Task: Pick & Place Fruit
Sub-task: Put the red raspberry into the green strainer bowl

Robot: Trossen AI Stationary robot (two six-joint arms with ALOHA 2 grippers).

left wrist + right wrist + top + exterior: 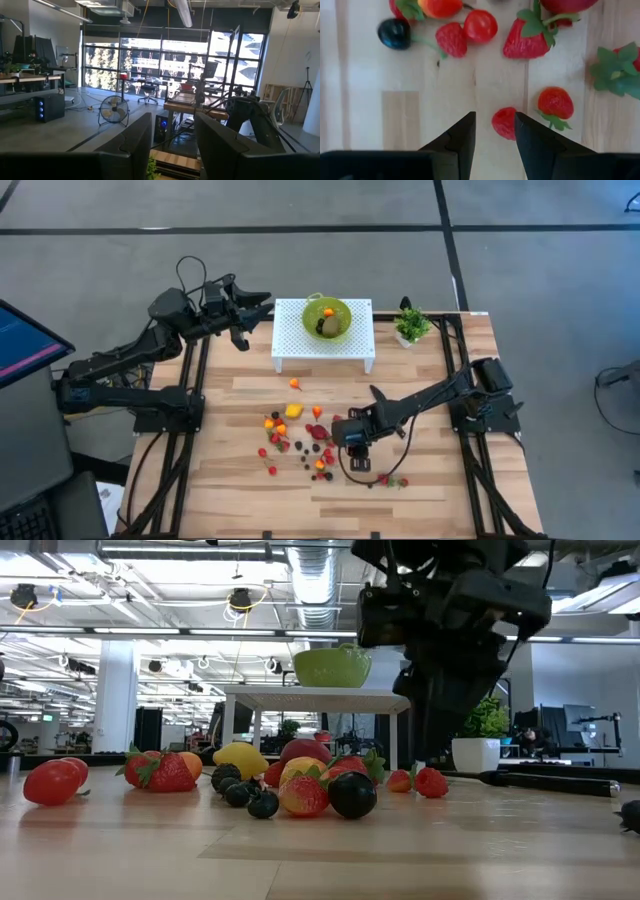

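Tiny toy fruit [300, 435], red, orange, yellow and dark, lies scattered on the wooden table. In the low view the fruit [300, 785] shows as a cluster. A green bowl [327, 318] on a white perforated stand [322, 350] holds an orange fruit and a brown-green one. My right gripper [350, 442] hangs open over the right part of the scatter, pointing steeply down. In its wrist view, a small red berry [504, 123] lies on the wood just past the gap of the right gripper [495, 116], and a strawberry [555, 104] lies beside the berry. My left gripper [262, 305] waits open, raised, left of the stand.
A small potted plant [411, 325] stands at the far right of the table. A long black object [545, 780] lies on the wood to the right in the low view. A black cable [352, 470] loops below my right gripper. Bare wood lies along the near edge.
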